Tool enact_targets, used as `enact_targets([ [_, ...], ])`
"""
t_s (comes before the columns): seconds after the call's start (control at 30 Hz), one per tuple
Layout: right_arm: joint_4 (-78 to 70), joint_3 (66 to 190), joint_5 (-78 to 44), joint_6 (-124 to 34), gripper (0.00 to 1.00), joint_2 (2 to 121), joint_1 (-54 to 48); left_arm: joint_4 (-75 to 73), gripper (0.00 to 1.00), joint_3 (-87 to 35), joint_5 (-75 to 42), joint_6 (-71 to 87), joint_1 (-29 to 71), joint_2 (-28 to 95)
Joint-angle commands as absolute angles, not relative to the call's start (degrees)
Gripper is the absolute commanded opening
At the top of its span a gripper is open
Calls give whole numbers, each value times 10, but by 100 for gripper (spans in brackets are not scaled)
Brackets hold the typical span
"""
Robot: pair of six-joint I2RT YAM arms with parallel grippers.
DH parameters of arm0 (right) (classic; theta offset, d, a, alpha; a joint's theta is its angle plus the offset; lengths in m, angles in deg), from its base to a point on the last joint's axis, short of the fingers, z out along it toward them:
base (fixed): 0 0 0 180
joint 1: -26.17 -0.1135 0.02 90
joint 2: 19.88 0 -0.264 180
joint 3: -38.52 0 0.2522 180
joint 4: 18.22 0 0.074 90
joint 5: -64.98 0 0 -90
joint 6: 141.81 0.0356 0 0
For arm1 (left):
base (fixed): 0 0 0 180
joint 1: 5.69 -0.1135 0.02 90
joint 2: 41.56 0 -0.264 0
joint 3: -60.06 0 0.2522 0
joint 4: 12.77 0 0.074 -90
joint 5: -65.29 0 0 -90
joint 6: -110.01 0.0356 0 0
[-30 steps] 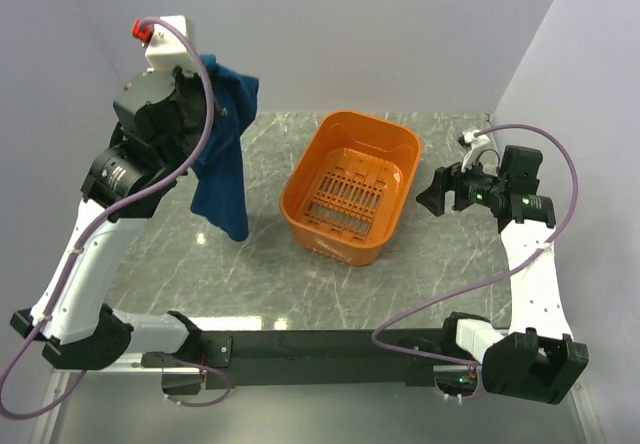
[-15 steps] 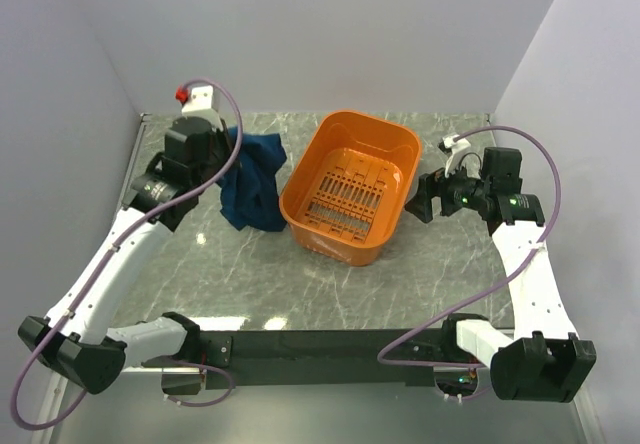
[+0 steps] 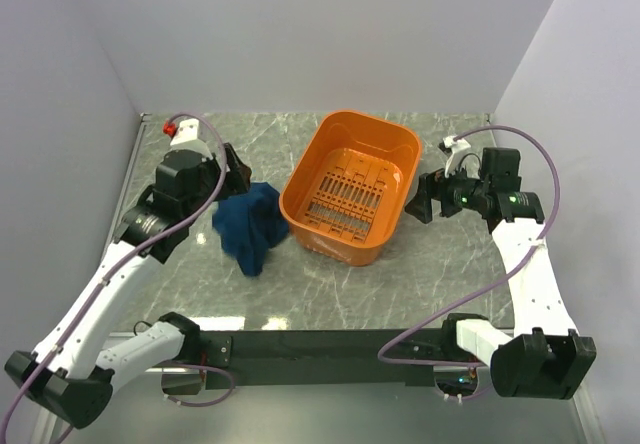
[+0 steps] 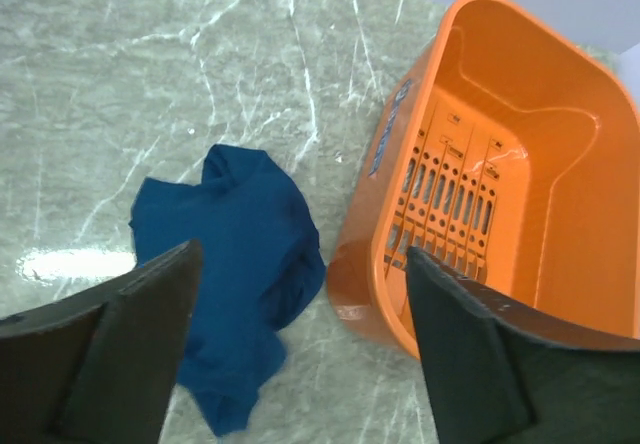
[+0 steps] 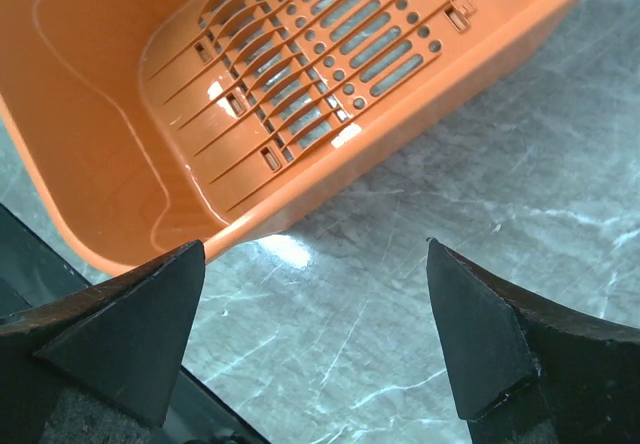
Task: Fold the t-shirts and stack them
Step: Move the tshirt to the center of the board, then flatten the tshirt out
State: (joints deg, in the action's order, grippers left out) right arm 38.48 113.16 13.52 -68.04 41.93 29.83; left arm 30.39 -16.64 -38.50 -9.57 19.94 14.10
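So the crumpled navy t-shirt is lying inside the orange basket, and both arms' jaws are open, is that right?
Not quite. The crumpled navy t-shirt lies on the table just left of the orange basket, not inside it. The top external view shows this, and so does the left wrist view. Both arms' jaws are open, as you say.

Fingers apart — orange basket ahead.
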Motion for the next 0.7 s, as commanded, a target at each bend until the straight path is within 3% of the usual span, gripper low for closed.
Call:
enact_targets([
  [0.0, 385, 1161, 112, -646, 97, 425, 293, 282, 90, -156, -393, -103, 198, 107],
  [0.43, 321, 1162, -35, -458, 100, 454, 267, 274, 96, -47, -403, -173, 198, -19],
  [0.67, 306, 1184, -44, -427, 100, 489, 237, 269, 97, -34, -412, -186, 198, -32],
])
